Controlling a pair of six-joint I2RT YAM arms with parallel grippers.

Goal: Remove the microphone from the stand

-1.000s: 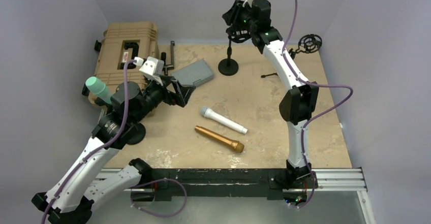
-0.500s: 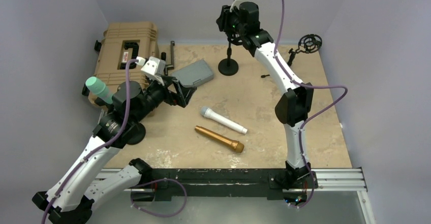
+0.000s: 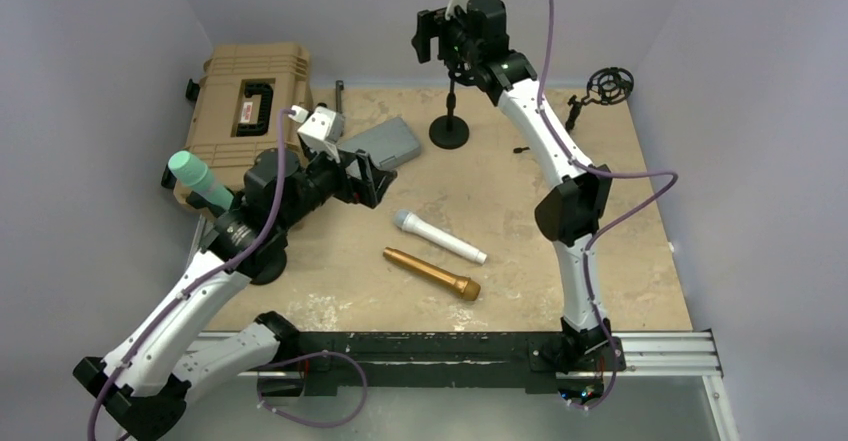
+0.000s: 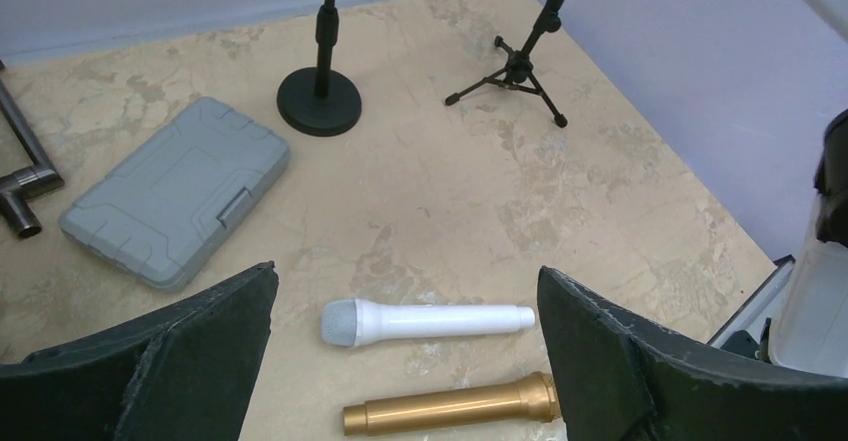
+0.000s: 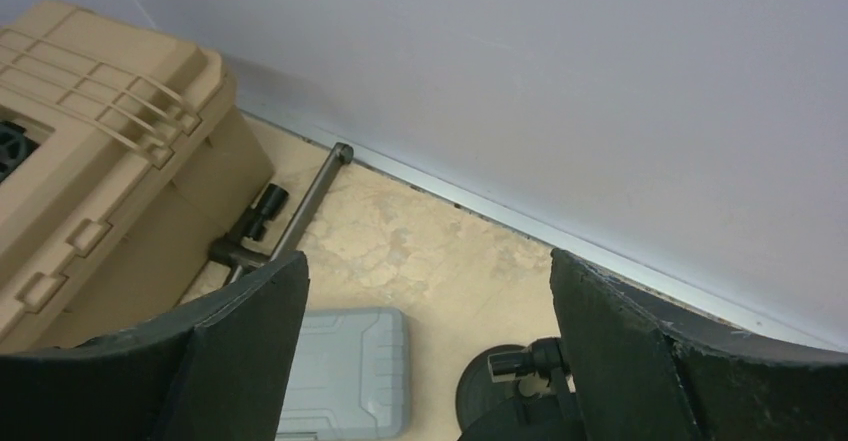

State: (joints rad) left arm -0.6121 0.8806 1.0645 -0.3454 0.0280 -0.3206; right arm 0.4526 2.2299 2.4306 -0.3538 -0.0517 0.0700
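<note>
A teal-headed microphone (image 3: 190, 174) leans up at the far left, and my left arm hides its lower part. A black round-base stand (image 3: 449, 127) at the back has a bare clip (image 5: 520, 364) on top. A white microphone (image 4: 425, 321) and a gold microphone (image 4: 450, 408) lie flat mid-table. My left gripper (image 3: 366, 175) (image 4: 405, 276) hovers open above those two, holding nothing. High over the black stand, my right gripper (image 3: 431, 35) (image 5: 428, 259) is open and empty, with the clip just below its right finger.
A tan hard case (image 3: 248, 101) sits at the back left with a grey plastic case (image 3: 383, 143) beside it. A dark metal bar (image 5: 305, 199) lies near the back wall. A small tripod stand (image 3: 603, 88) with a ring mount is at the back right.
My right gripper has opened and shifted slightly left above the black stand. My left arm has moved slightly to the right, still open.
</note>
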